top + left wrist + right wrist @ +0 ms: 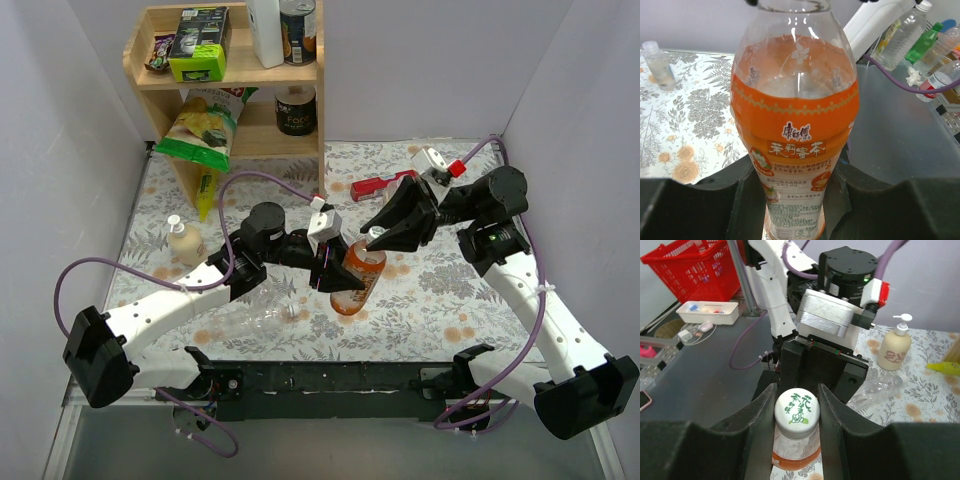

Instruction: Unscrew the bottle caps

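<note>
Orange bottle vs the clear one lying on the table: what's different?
The orange bottle has an orange label; the clear bottle looks empty. The orange bottle is clamped, left gripper on its body, right gripper on its cap; the clear bottle lies loose on its side. Both are slim plastic.

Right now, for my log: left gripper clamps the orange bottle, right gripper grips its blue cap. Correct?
No: the cap is white with green print, per the right wrist view. The left gripper does clamp the orange bottle, and the right gripper grips the cap.

Shelf [322, 110] blocks far left; pump bottle [185, 243], clear bottle [250, 315] clutter left.
</note>
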Robot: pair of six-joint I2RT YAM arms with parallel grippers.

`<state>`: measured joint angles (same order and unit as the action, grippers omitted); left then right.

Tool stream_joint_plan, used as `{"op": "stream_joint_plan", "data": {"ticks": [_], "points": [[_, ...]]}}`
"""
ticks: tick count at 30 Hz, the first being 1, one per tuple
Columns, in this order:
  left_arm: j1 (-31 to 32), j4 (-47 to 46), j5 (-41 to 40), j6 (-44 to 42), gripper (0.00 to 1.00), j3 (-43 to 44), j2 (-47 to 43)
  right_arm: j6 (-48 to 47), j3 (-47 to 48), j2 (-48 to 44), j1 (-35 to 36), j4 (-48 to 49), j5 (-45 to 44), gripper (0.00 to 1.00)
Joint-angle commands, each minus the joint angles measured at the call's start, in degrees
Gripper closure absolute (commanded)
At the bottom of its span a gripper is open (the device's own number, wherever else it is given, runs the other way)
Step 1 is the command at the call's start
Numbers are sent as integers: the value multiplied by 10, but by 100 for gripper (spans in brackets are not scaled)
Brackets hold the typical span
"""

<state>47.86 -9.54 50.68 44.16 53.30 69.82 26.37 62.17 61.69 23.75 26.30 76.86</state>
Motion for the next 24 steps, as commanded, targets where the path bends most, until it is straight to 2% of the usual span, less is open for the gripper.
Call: {"op": "stream_joint_plan", "data": {"ticks": [1, 8, 14, 15, 17, 20, 21, 24], "points": [[-5, 29, 38, 6, 71, 8, 7, 60, 14, -13, -10, 137, 86, 99], [-7, 46, -40, -1, 71, 8, 8, 65, 0, -7, -12, 139, 71, 99], [-14, 31, -11, 10, 71, 6, 9, 62, -12, -14, -23, 140, 56, 98], [-14, 32, -19, 11, 71, 7, 10, 59, -9, -15, -26, 130, 54, 86], [-14, 44, -41, 10, 71, 11, 12, 46, -1, -14, -31, 101, 46, 74], [-14, 51, -87, 13, 71, 14, 9, -8, 1, -17, -38, 23, 16, 50], [-15, 52, -117, 13, 70, 13, 8, -37, 3, -19, -41, -21, -5, 35], [-15, 56, -153, 10, 70, 11, 0, -82, 8, -20, -52, -83, -54, 27]]}}
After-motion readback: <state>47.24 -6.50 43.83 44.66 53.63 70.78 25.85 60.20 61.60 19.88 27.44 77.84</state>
